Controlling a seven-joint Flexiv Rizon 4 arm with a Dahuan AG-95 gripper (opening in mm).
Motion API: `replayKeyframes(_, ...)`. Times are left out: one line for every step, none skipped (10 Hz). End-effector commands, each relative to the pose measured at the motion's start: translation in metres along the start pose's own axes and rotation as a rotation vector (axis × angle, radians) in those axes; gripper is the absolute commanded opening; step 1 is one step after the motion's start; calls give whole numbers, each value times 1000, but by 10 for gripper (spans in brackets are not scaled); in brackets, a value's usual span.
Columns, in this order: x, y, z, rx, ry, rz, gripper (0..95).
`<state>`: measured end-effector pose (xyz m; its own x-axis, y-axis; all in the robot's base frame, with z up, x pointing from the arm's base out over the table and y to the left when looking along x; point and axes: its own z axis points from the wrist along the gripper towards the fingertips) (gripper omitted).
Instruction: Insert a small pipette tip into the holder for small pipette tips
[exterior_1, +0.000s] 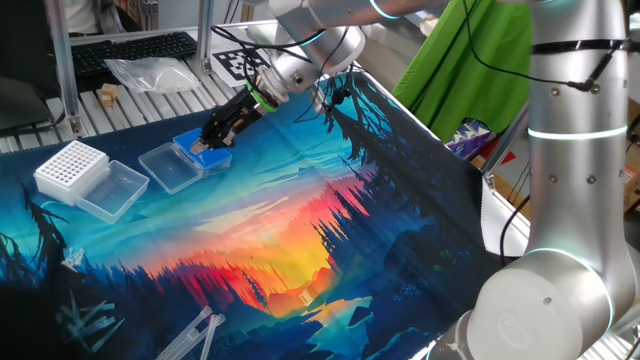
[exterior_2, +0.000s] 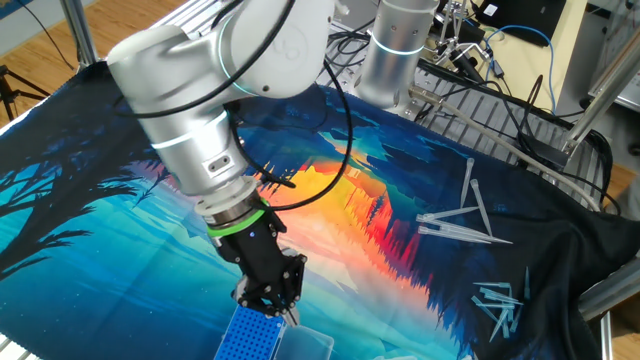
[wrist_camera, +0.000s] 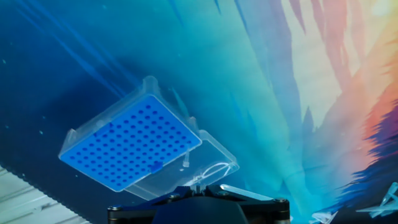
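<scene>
Spread across my table is a printed cloth of blue forest and an orange sunset, with a slatted metal bench top behind it. On the blue part of that cloth sits the holder for small pipette tips, a small blue rack with a fine grid of tiny holes, its clear lid hinged open and lying flat beside it. My gripper hangs tilted right above the rack's near edge, and my fingers are pressed fully together. In the hand view a slim clear small pipette tip shows just ahead of my fingertips, over the seam between rack and lid; whether its point has entered a hole I cannot tell. Just beside the blue rack in one fixed view lies a second clear lid joined to a larger white rack with bigger holes. Farther off, in the other fixed view, long clear pipette tips lie scattered on the dark blue part of the cloth, and a heap of small tips rests near the cloth's dark edge. A keyboard and a plastic bag lie on the bench top beyond.
</scene>
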<state>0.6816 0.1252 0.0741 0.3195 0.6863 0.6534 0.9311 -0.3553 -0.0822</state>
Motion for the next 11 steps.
replayKeyframes(-2,3,0,-4,-2,8,0)
replayKeyframes(-4,6,0,-9,-1,11,0)
replayKeyframes(-6,8,0,-10,4,12,0)
replayKeyframes(-8,9,0,-11,5,13,0)
replayKeyframes(-9,11,0,-11,10,16,0)
replayKeyframes(-10,12,-1,-11,15,18,0)
replayKeyframes(-11,13,0,-10,16,21,0)
replayKeyframes(-11,13,0,-10,16,24,0)
replayKeyframes(-11,13,1,-5,16,31,0)
replayKeyframes(-11,14,1,-2,21,38,0)
replayKeyframes(-11,14,2,3,23,39,0)
